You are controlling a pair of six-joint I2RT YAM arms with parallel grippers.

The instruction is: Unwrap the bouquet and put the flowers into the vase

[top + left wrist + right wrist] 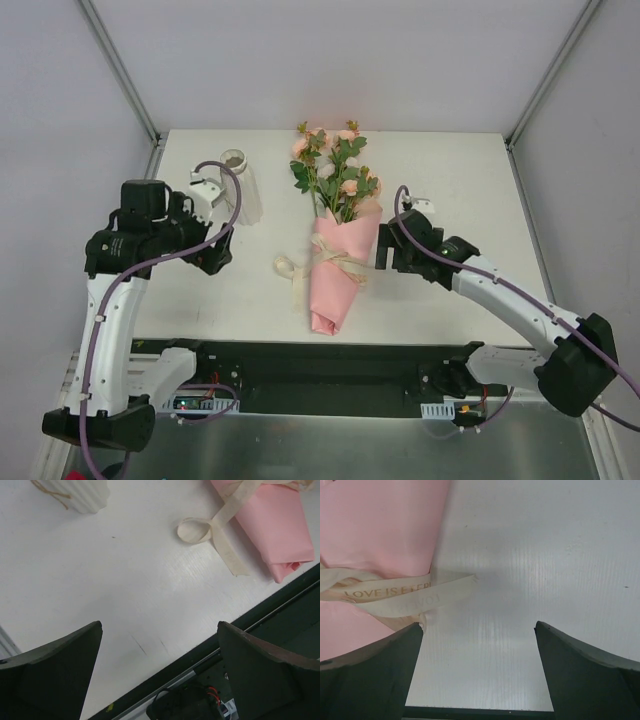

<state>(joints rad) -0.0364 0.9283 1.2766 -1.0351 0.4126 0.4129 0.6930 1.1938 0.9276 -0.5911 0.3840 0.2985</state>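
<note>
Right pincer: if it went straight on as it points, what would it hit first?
Most likely the bare table: the right pincer frames it between open fingers, with the bouquet and its ribbon just to one side. Depth is unclear.

Illumination: bright, even, diffuse, from above.
Shadows: faint and soft-edged; one grey patch on the worktop [530, 555] beside the ribbon [395, 592] in the right wrist view.
Glare: pale sheen mid-worktop in both wrist views.
Focus: overhead view sharp to its edges; ribbon lettering legible close up; no motion blur.
</note>
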